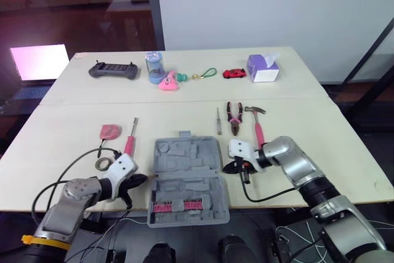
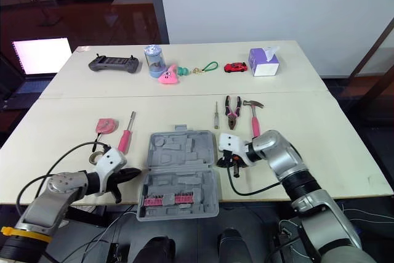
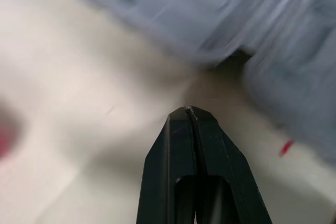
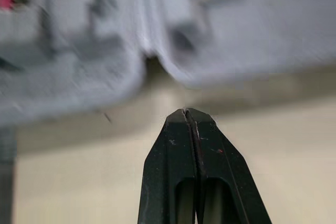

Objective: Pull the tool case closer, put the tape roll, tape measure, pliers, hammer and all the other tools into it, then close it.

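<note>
The grey tool case (image 1: 188,180) lies open at the table's near edge, with a red bit strip in its front half. My left gripper (image 1: 143,178) is shut, its tip just off the case's left edge. My right gripper (image 1: 228,167) is shut too, close against the case's right edge near the hinge. Left of the case lie the tape roll (image 1: 103,164), a pink tape measure (image 1: 109,132) and a pink-handled screwdriver (image 1: 130,140). Behind the case to the right lie a thin screwdriver (image 1: 218,121), the pliers (image 1: 234,117) and a pink-handled hammer (image 1: 257,125).
Along the far side of the table sit a game controller (image 1: 113,69), a blue jar (image 1: 155,66), a pink toy (image 1: 168,82), a green key ring (image 1: 206,74), a red toy car (image 1: 234,73) and a purple tissue box (image 1: 263,68). Cables trail from both wrists.
</note>
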`<state>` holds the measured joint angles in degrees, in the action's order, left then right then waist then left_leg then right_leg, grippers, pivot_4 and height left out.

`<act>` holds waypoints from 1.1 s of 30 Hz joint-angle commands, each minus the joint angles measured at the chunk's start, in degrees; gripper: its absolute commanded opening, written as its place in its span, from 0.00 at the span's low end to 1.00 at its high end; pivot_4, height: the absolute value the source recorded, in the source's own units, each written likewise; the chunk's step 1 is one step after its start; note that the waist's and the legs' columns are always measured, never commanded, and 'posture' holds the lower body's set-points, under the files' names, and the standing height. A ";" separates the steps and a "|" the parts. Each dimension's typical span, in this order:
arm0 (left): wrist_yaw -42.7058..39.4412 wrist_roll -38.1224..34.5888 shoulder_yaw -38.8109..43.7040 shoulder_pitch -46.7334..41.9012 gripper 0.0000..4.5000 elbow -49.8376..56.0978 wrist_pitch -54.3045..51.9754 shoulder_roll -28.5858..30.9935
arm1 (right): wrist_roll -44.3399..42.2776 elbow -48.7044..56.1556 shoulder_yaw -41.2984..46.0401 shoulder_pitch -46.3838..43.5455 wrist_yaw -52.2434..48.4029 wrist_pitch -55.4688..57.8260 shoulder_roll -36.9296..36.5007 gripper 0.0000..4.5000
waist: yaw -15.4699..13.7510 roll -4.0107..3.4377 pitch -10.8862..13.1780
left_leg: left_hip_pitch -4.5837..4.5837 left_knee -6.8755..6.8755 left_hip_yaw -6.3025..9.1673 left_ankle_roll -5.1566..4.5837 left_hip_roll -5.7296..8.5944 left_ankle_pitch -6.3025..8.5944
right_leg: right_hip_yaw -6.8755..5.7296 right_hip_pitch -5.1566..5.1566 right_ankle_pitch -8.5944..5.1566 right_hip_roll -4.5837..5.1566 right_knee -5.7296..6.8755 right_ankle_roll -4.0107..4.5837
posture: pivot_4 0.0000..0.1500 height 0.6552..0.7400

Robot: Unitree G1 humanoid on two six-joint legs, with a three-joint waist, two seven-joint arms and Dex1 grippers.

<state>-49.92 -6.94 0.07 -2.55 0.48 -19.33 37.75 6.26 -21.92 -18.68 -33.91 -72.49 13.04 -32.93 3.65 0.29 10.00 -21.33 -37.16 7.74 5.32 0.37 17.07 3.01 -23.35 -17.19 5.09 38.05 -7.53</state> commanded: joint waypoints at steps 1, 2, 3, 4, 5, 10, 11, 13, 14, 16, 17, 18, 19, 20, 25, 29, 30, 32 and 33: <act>-0.86 -3.95 5.98 1.58 0.00 0.14 2.27 1.34 | -3.22 0.81 5.71 0.29 1.67 1.27 -3.31 0.01 | -0.01 0.00 0.01 | 0.00 0.00 0.00 -0.01 0.00 0.01 | 0.00 0.00 0.00 0.00 0.00 0.00 | 1.00 1.00; -1.56 -6.27 8.89 3.01 0.00 0.68 2.66 1.45 | -4.93 1.88 8.49 1.56 1.93 2.23 -5.21 0.01 | -0.03 0.00 0.01 | -0.03 0.00 0.00 -0.01 0.00 0.01 | 0.00 -0.03 0.00 0.00 0.00 0.00 | 1.00 1.00; -1.82 -7.87 11.53 4.48 0.06 1.14 3.34 1.59 | -6.34 3.06 11.05 3.02 2.31 2.94 -7.01 0.00 | -0.10 0.00 0.01 | -0.03 0.00 0.00 -0.02 0.00 0.01 | 0.00 -0.03 0.00 0.01 0.00 0.00 | 1.00 1.00; -1.93 -9.11 13.84 5.84 0.12 1.44 4.21 1.68 | -7.63 4.17 13.22 4.56 2.64 3.29 -8.54 0.06 | -0.22 0.01 0.01 | -0.06 0.02 0.00 -0.03 -0.01 0.02 | 0.00 -0.05 0.00 0.01 -0.02 0.00 | 1.00 1.00; -1.77 -10.19 16.02 7.05 0.19 1.70 4.89 1.70 | -9.01 5.15 15.33 6.07 2.95 3.43 -9.76 0.13 | -0.33 0.01 0.02 | -0.05 0.03 0.00 -0.08 -0.01 0.05 | 0.00 -0.05 0.00 0.01 -0.04 0.00 | 1.00 1.00; -0.51 -13.48 27.10 12.37 0.76 -0.96 10.62 1.60 | -19.11 13.20 29.31 15.69 4.56 9.33 -13.44 0.63 | -0.97 0.02 0.03 | -0.01 0.03 -0.04 -0.15 -0.04 0.09 | 0.01 0.00 0.00 -0.01 -0.07 0.01 | 1.00 1.00; -0.03 -14.02 28.44 12.59 0.88 -1.60 11.24 1.32 | -20.59 14.17 31.15 17.32 4.54 9.93 -13.79 0.75 | -1.16 0.02 0.03 | -0.01 0.03 -0.05 -0.15 -0.04 0.09 | 0.01 0.01 0.00 0.00 -0.07 0.01 | 1.00 1.00; 0.76 -14.37 31.12 13.63 1.00 -2.83 13.45 1.05 | -24.12 14.60 36.98 22.62 3.47 11.83 -15.62 0.96 | -1.42 0.02 0.03 | 0.00 0.01 -0.06 -0.15 -0.04 0.09 | 0.00 0.05 0.00 0.00 -0.08 0.01 | 1.00 1.00; 0.96 -14.56 31.77 13.94 1.00 -3.10 14.07 0.97 | -25.16 14.66 38.61 24.23 3.44 12.30 -16.25 0.98 | -1.57 0.03 0.03 | 0.01 0.01 -0.06 -0.16 -0.04 0.09 | 0.00 0.12 -0.01 0.00 -0.13 0.00 | 1.00 1.00; 1.00 -14.86 32.84 14.23 1.00 -4.53 15.44 0.99 | -26.95 14.31 41.68 26.91 4.05 12.80 -16.84 0.98 | -1.62 0.03 0.03 | -0.01 0.00 -0.08 -0.17 -0.03 0.10 | -0.01 0.16 -0.01 0.01 -0.19 0.00 | 1.00 1.00; 1.37 -15.13 33.72 14.14 1.00 -6.07 15.60 1.07 | -27.60 13.16 43.69 28.23 4.84 12.66 -16.89 0.98 | -1.56 0.04 0.03 | 0.01 0.00 -0.10 -0.18 -0.03 0.11 | 0.00 0.17 -0.01 0.01 -0.19 0.00 | 1.00 1.00; 1.68 -14.83 34.27 14.09 1.00 -7.94 16.03 1.47 | -27.65 12.07 45.08 29.73 5.21 12.03 -17.27 0.98 | -1.47 0.04 0.03 | 0.04 0.01 -0.10 -0.18 -0.03 0.11 | 0.00 0.18 -0.01 0.00 -0.19 0.00 | 1.00 1.00; 1.61 -14.86 34.48 13.94 1.00 -9.24 16.34 1.77 | -27.61 11.36 46.01 30.73 5.80 11.47 -17.44 0.98 | -1.40 0.04 0.03 | 0.06 0.01 -0.09 -0.18 -0.04 0.11 | -0.01 0.20 -0.01 -0.01 -0.17 0.00 | 1.00 1.00; 1.74 -14.96 34.47 13.61 1.00 -9.91 16.40 1.91 | -27.76 11.04 46.49 30.91 6.54 11.16 -17.35 0.98 | -1.31 0.04 0.03 | 0.07 0.02 -0.09 -0.18 -0.04 0.11 | -0.01 0.20 -0.01 -0.02 -0.17 0.00 | 1.00 1.00; 0.55 -15.82 34.23 12.40 1.00 -11.90 16.89 2.59 | -28.66 11.07 46.87 31.48 8.64 10.17 -16.91 0.98 | -0.94 0.04 0.03 | 0.12 0.02 -0.11 -0.19 -0.06 0.11 | 0.01 0.20 -0.01 -0.04 -0.13 0.00 | 1.00 1.00; -0.20 -16.51 34.44 12.18 1.00 -12.28 17.16 3.06 | -29.75 13.71 46.39 31.89 9.80 10.85 -16.46 0.98 | -1.11 0.04 0.03 | 0.10 0.02 -0.11 -0.19 -0.06 0.11 | 0.01 0.20 -0.01 -0.03 -0.14 0.00 | 1.00 1.00; -0.29 -16.81 34.53 12.23 1.00 -11.72 16.91 3.05 | -30.10 14.65 46.14 31.68 10.05 11.23 -16.40 0.98 | -1.12 0.04 0.03 | 0.10 0.02 -0.11 -0.19 -0.06 0.11 | 0.01 0.20 -0.01 -0.03 -0.14 0.00 | 1.00 1.00; -0.61 -17.58 34.57 12.63 1.00 -10.02 16.30 2.91 | -30.84 16.60 45.47 31.14 10.40 12.13 -16.38 0.98 | -1.09 0.04 0.03 | 0.10 0.02 -0.11 -0.19 -0.06 0.11 | 0.01 0.20 -0.01 -0.03 -0.14 0.00 | 1.00 1.00; -0.69 -17.85 34.50 12.81 1.00 -9.41 16.11 2.94 | -31.13 17.34 45.14 30.92 10.54 12.50 -16.44 0.98 | -1.08 0.04 0.03 | 0.10 0.02 -0.11 -0.19 -0.06 0.11 | 0.01 0.20 -0.01 -0.03 -0.14 0.00 | 1.00 1.00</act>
<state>-50.25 -23.34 32.82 9.94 -10.95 -3.35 39.54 -23.31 -7.33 26.02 -2.32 -62.21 25.27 -49.21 2.57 0.33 10.03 -21.24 -37.14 7.63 5.13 0.31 17.18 3.02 -23.15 -17.20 5.05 37.92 -7.52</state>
